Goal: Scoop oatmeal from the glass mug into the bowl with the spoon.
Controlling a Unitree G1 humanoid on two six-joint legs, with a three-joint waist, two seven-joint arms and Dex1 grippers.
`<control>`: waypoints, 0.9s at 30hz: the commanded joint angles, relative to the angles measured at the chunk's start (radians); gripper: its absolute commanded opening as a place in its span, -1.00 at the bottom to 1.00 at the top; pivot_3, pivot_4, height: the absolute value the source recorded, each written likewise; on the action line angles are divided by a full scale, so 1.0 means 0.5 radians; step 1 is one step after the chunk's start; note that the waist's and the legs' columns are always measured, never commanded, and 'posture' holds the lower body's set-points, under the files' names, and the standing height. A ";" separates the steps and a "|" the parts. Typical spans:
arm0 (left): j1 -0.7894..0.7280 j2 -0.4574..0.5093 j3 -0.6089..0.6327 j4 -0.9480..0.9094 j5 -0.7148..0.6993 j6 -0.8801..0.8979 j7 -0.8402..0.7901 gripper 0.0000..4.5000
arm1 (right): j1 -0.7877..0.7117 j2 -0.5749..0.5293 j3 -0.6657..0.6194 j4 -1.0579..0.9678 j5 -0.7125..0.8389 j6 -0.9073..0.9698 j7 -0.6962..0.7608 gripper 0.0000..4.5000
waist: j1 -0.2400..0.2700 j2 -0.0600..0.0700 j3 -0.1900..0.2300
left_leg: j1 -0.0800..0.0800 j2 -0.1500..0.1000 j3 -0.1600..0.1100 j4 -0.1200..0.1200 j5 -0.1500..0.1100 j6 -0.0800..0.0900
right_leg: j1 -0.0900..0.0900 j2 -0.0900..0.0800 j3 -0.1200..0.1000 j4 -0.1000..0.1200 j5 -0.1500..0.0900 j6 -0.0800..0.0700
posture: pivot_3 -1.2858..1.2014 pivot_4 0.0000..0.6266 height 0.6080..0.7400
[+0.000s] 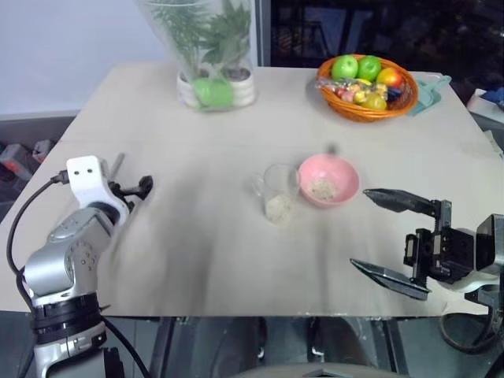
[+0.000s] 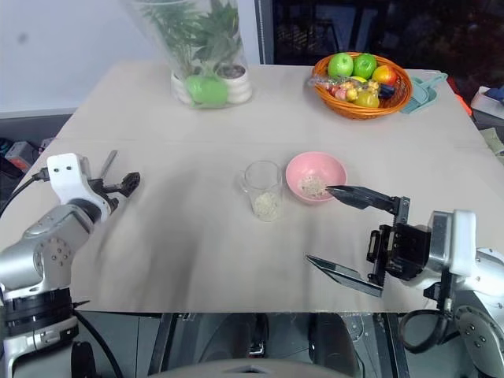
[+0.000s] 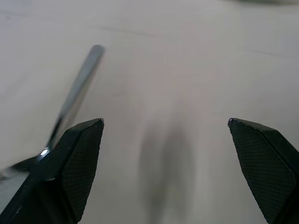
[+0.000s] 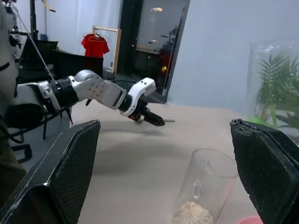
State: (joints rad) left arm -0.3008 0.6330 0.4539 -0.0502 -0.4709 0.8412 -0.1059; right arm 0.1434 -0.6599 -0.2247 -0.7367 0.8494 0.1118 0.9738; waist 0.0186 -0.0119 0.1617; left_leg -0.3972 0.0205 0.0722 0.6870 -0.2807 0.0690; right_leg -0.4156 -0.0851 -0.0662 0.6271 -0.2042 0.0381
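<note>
1. Head views: small clear glass mug (image 2: 262, 191) stands mid-surface with pale flaky oatmeal (image 2: 267, 206) at its bottom, small pink bowl (image 2: 315, 176) just beside it holding a bit of oatmeal too.
2. My left hand (image 2: 124, 184) is spread open over the beige surface (image 2: 197, 252), slim silvery metal spoon (image 2: 107, 164) lying just beside it.
3. Left wrist view: the spoon's handle runs close by one finger (image 3: 77, 158), not gripped.
4. Right wrist view: my right hand (image 4: 166, 154) is wide open, empty, near the mug.

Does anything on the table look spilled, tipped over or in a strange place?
Nothing stands out. The glass mug stands upright beside the bowl, each with oatmeal inside, none on the table. The spoon lies flat by the left end effector, not yet picked up.
</note>
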 commanded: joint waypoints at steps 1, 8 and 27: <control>-0.193 0.160 -0.015 0.235 0.074 0.116 -0.035 0.97 | 0.002 0.001 -0.014 -0.065 0.007 0.012 -0.038 1.00 | -0.002 -0.001 0.000 | 0.000 0.000 0.000 0.000 0.000 0.000 | 0.000 0.006 0.000 0.000 0.000 0.000 | 0.03 -0.52 1.00; -0.616 0.490 -0.238 1.104 0.274 0.009 -0.378 0.97 | -0.014 0.012 -0.007 -0.064 -0.019 0.034 -0.116 1.00 | -0.009 -0.004 0.002 | 0.000 0.000 0.003 0.000 0.000 0.000 | -0.001 0.010 0.001 0.001 0.000 0.001 | 0.03 -0.52 1.00; -1.165 0.611 -0.362 2.356 0.525 -0.477 -0.880 -0.95 | 0.013 0.016 -0.051 -0.040 -0.091 0.098 -0.329 1.00 | -0.006 -0.011 0.003 | -0.001 0.000 0.005 0.000 0.001 0.000 | -0.001 0.008 0.001 0.002 0.000 0.002 | 0.03 -0.52 1.00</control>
State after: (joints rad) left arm -0.8826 0.9248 0.2420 1.1244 -0.1869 0.5857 -0.5365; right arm 0.1626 -0.6557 -0.2148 -0.7437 0.7987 0.1562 0.8362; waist 0.0157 -0.0175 0.1633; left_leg -0.3975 0.0205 0.0747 0.6872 -0.2805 0.0691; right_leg -0.4164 -0.0813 -0.0657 0.6282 -0.2043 0.0389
